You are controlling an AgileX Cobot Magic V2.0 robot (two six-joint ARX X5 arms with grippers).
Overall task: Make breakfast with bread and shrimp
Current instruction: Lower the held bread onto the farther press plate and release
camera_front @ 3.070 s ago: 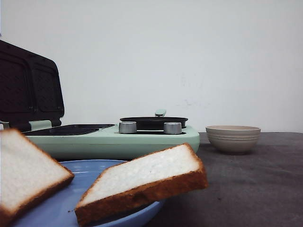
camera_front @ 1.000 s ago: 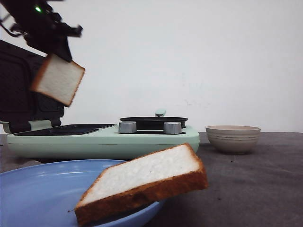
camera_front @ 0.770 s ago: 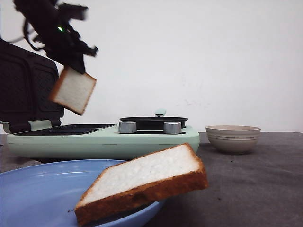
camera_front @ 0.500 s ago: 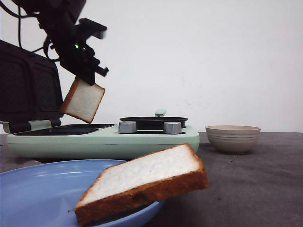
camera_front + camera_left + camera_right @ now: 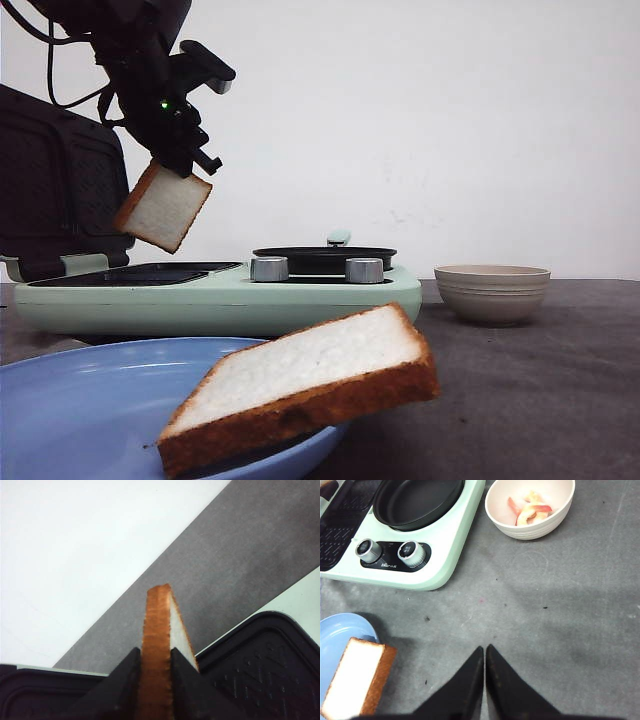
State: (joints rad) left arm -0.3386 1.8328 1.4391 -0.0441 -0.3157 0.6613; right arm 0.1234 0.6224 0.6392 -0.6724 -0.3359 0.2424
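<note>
Bread [image 5: 162, 207] hangs at six o'clock from my left fingers [image 5: 182, 160], clamped on its crust, above the grill plate [image 5: 140, 273]; right fingers [image 5: 484, 680] together.

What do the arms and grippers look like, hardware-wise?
Left gripper: black, blocky housing with a small green indicator light, loose black cables looping off the arm, and a pale grey tip on one protruding part. Its fingers are matte black and tapered. Right gripper: the same matte black fingers, narrowing to points.
</note>
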